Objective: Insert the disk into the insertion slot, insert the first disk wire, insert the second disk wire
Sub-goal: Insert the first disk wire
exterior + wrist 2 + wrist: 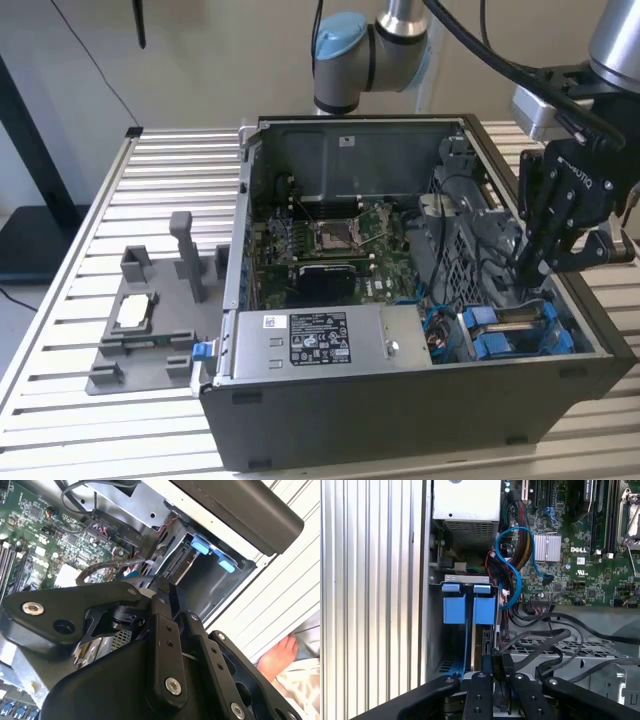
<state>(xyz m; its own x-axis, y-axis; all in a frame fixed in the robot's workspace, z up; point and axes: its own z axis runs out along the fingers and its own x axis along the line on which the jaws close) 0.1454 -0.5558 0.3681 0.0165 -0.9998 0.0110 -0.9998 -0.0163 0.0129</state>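
Observation:
The disk (515,318) sits on edge inside the insertion slot (470,345), between blue plastic tabs (552,338), at the exterior view's right front corner of the black case. In the first wrist view its thin edge (485,639) runs down behind the two blue tabs (454,609) of the slot (460,578). My gripper (530,280) reaches down into the case at the disk's rear end. Its fingers (486,666) stand close together, shut on a small black wire connector (497,656). From it a black wire (540,639) trails off. The gripper (152,582) also appears above the bay in the second wrist view.
A silver power-supply box (320,340) lies along the case's front wall, with the green motherboard (330,240) behind it. Blue and black cables (515,560) hang beside the bay. A grey fixture (150,320) stands on the slatted table (170,170). A person's bare skin (277,657) shows beyond the case.

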